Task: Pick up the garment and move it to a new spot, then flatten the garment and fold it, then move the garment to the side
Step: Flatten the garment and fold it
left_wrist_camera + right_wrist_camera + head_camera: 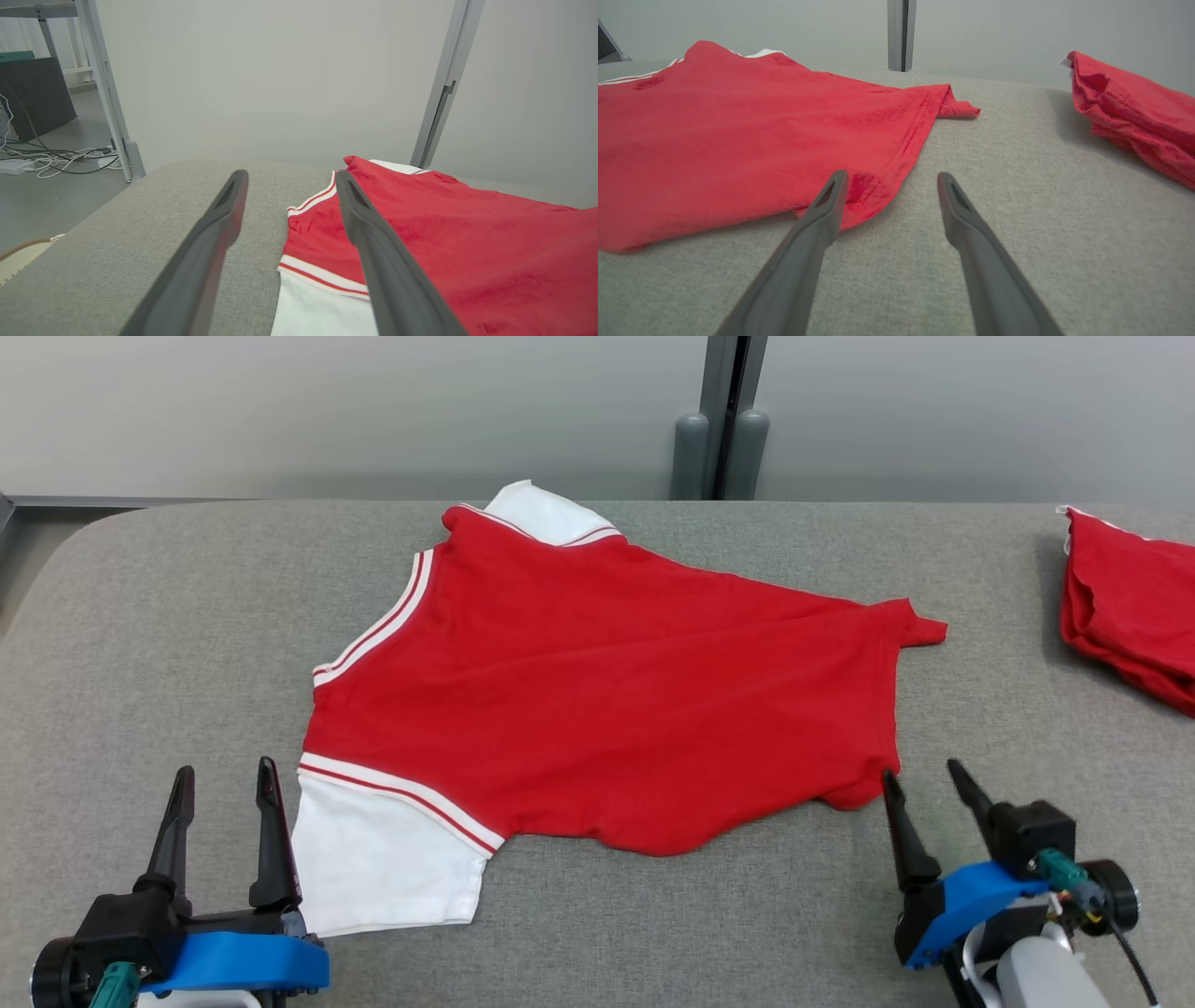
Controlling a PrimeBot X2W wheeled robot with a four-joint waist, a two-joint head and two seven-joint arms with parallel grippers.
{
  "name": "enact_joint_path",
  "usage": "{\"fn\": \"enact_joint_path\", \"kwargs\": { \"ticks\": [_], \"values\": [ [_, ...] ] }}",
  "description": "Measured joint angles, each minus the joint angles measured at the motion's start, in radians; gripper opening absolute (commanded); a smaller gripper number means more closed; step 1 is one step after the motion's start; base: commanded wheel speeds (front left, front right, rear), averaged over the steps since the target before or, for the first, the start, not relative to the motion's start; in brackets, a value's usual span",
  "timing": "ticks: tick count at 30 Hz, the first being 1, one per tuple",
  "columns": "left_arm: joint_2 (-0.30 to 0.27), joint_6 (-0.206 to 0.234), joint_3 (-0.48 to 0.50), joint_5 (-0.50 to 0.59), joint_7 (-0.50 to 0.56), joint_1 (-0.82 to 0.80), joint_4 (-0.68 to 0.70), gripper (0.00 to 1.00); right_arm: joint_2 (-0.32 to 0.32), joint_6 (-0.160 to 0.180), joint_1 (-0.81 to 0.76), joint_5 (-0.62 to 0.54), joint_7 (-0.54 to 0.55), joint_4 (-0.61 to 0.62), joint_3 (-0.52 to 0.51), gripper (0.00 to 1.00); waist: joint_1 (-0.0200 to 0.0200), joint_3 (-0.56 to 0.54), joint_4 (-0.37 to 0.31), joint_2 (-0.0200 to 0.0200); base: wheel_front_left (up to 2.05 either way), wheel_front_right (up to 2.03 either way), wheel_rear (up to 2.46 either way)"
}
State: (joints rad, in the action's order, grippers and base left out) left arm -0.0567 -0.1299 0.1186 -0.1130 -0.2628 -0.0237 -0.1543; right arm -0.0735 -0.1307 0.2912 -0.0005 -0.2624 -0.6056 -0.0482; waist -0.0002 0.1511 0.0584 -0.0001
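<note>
One red garment [597,709] lies between left pincer [227,765] and right pincer [920,768], both spread.

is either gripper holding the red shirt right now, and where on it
Nothing is held. The left gripper and the right gripper both stand open beside the red shirt, which lies on the grey table.

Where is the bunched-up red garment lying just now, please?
In the head view the bunched-up red garment lies at the right edge of the table, apart from the spread red-and-white shirt on its left, beyond the right claw.
</note>
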Motion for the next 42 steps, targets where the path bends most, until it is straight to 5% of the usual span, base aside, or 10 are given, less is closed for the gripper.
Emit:
{"fn": "enact_joint_path", "kwargs": {
  "ticks": [16, 17, 18, 19, 20, 29, 42],
  "values": [
    [-0.005, 0.0, -0.023, -0.001, 0.0, -0.02, 0.0, 1.0, 0.021, 0.0, -0.006, 0.05, 0.0, -0.075, 0.064, 1.0, 0.0002, 0.041, 0.02, 0.0, 0.0, 0.0, 0.0],
    [-0.006, 0.0, -0.023, -0.001, 0.0, -0.02, 0.0, 1.0, 0.021, 0.0, 0.002, 0.059, 0.0, -0.087, 0.068, 0.93, 0.0002, 0.042, 0.02, 0.0001, 0.0, 0.0, 0.0],
    [-0.006, 0.0, -0.023, -0.001, 0.0, -0.02, -0.001, 1.0, 0.022, 0.0, 0.01, 0.066, 0.0, -0.095, 0.073, 0.46, 0.0002, 0.042, 0.021, 0.0001, 0.0, 0.0, 0.0],
    [-0.006, 0.0, -0.022, -0.001, 0.0, -0.02, -0.002, 1.0, 0.022, 0.0, 0.015, 0.073, 0.0, -0.101, 0.077, 0.34, 0.0002, 0.041, 0.021, 0.0001, 0.0, 0.0, 0.0],
    [-0.006, 0.0, -0.023, -0.001, 0.0, -0.02, -0.002, 1.0, 0.022, 0.0, 0.02, 0.087, 0.0, -0.105, 0.082, 0.0, 0.0002, 0.041, 0.021, 0.0, 0.0, 0.0, 0.0],
    [-0.009, 0.0, -0.01, 0.0, 0.0, -0.001, -0.009, 1.0, 0.024, 0.0, 0.015, 0.128, 0.0, -0.075, 0.143, 0.0, 0.0002, 0.008, 0.0, 0.0, 0.0, 0.0, 0.0],
    [-0.003, 0.0, -0.002, 0.0, 0.0, 0.042, -0.013, 1.0, -0.068, 0.0, -0.278, 0.165, 0.091, 0.309, 0.241, 0.0, 0.0001, -0.047, -0.075, 0.0, 0.0, 0.0, 0.0]
  ]
}}
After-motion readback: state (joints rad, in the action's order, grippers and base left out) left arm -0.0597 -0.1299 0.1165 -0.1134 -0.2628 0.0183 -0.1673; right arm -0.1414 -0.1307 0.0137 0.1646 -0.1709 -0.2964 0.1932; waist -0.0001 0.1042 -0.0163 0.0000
